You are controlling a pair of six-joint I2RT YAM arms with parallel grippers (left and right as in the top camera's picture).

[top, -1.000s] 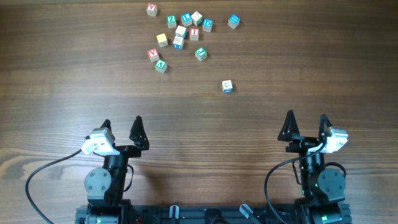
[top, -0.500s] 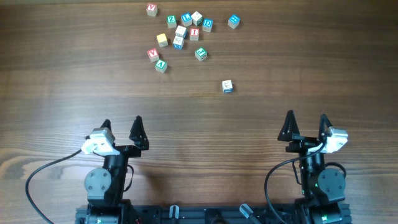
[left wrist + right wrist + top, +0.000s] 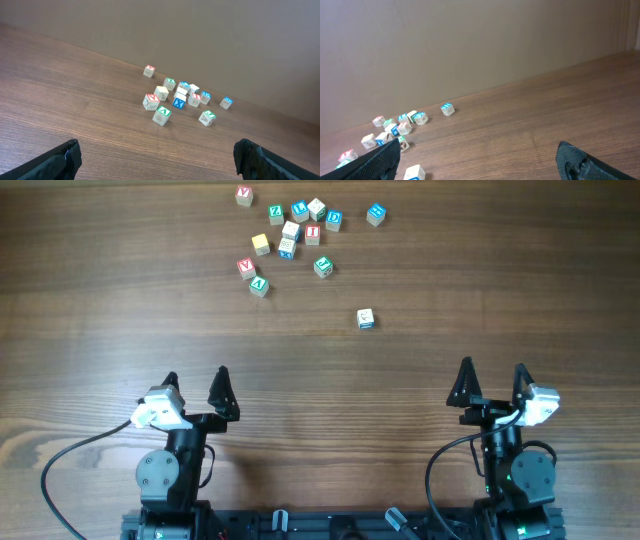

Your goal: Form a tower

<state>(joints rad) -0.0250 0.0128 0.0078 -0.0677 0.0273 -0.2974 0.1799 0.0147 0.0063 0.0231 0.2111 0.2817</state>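
**Ana:** What is in front of you?

**Me:** A dark brown wooden table (image 3: pixel 90 330) with a long grain. Behind it, both wrist cameras show me a plain beige wall (image 3: pixel 225 40).

**Ana:** And where is the tower?

**Me:** There is none yet. At the far side of the table, inside the group of letter cubes, a little left of the middle, a white cube lies behind a cube with a blue face. In the left wrist view both lie on the table.

**Ana:** What lies around them?

**Me:** A plain yellow cube (image 3: pixel 261 245) is just beside them on the left, and a red-lettered cube (image 3: pixel 312 233) is just beside them on the right. A green-faced cube (image 3: pixel 323 267) lies nearer to the arms, apart from them. One white-and-blue cube (image 3: pixel 366 319) lies alone, well apart from the group, toward the right arm.

**Ana:** The grippers?

**Me:** The left gripper (image 3: pixel 196 374) has its jaws spread wide and holds nothing. It is at the near side of the table, well apart from all cubes. The right gripper (image 3: pixel 492 366) is the same: fingers far apart, nothing between them. In each wrist view I see bare wood and, further off, letter cubes between the two dark fingertips.
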